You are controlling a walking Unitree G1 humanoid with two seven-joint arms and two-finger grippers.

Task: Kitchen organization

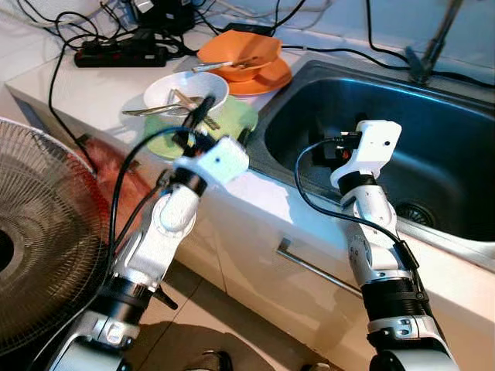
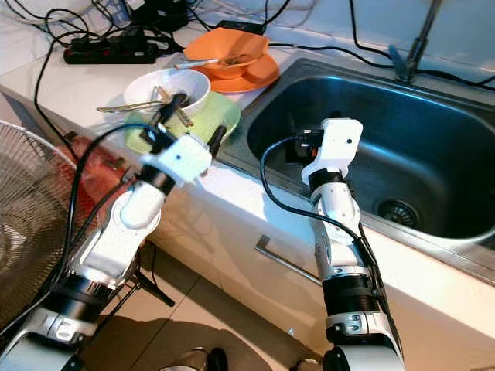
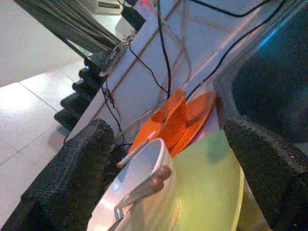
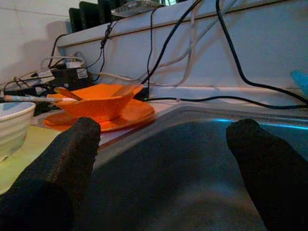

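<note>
A white bowl (image 1: 186,91) holding a fork and other cutlery sits on a green plate (image 1: 232,114) on the white counter left of the steel sink (image 1: 464,154). Behind them an orange bowl (image 1: 240,52) with a spoon rests on an orange plate (image 1: 272,80). My left gripper (image 1: 222,124) is open at the near edge of the green plate, one finger beside the white bowl (image 3: 144,192), the other at the plate's sink-side edge. My right gripper (image 4: 161,178) is open with nothing between its fingers, held over the sink's left part, facing the orange bowl (image 4: 98,102).
A black power strip (image 1: 120,54) and several loose cables lie at the counter's back. The faucet (image 1: 429,50) stands behind the sink. A floor fan (image 1: 39,232) stands at my left. A drawer handle (image 1: 309,267) juts from the cabinet front below.
</note>
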